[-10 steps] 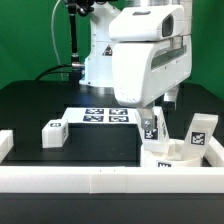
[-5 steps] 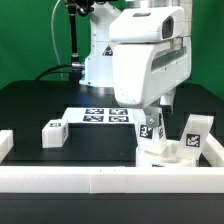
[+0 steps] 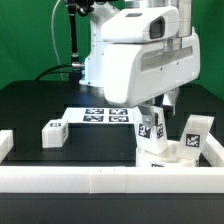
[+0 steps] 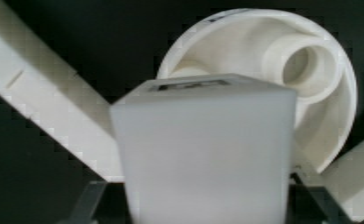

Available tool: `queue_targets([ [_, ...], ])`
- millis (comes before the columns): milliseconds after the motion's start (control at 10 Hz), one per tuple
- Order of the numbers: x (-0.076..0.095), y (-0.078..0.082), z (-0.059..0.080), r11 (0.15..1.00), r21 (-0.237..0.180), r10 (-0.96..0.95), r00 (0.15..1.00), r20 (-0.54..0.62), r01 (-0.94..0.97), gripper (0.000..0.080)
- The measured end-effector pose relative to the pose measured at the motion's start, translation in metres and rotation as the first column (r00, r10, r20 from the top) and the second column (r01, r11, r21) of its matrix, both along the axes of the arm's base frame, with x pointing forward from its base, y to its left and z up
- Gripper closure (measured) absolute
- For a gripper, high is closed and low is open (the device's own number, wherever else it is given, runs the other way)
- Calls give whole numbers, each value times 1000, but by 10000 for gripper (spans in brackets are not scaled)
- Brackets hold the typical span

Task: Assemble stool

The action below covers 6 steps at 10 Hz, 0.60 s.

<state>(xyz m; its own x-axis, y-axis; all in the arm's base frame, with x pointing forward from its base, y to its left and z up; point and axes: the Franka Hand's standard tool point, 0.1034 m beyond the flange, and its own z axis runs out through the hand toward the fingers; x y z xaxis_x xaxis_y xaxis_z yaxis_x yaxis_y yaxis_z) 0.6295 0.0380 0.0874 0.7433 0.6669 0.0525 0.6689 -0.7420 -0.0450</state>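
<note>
The white round seat (image 3: 166, 156) lies at the front on the exterior view's right, against the front rail. One tagged white leg (image 3: 198, 134) stands tilted at its far right side. My gripper (image 3: 150, 118) is shut on a second tagged leg (image 3: 151, 130) and holds it upright over the seat's left part. In the wrist view this leg (image 4: 204, 140) fills the middle between the dark fingers (image 4: 97, 200), with the seat (image 4: 321, 130) and one round socket (image 4: 310, 66) behind it. A third leg (image 3: 53, 133) lies loose on the exterior view's left.
The marker board (image 3: 100, 116) lies flat behind the seat. A long white rail (image 3: 100, 180) runs along the front and another rail piece (image 3: 5, 145) is at the left; a rail also crosses the wrist view (image 4: 28, 90). The arm's big white body hides the middle back.
The arm's gripper has closed on the held leg. The standing leg and the seat have shifted slightly left.
</note>
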Motion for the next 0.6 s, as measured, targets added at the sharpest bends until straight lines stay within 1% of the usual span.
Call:
queue_targets([
  [100,1,0,0,993,4,-119,993,-1,119,462],
  [300,2,1,-1,940,6,-342,940,-8,342,462],
  [500,1,2,-1,870,6,-493,870,-21,493,462],
  [600,1,3,-1,807,5,-590,807,-31,590,462],
])
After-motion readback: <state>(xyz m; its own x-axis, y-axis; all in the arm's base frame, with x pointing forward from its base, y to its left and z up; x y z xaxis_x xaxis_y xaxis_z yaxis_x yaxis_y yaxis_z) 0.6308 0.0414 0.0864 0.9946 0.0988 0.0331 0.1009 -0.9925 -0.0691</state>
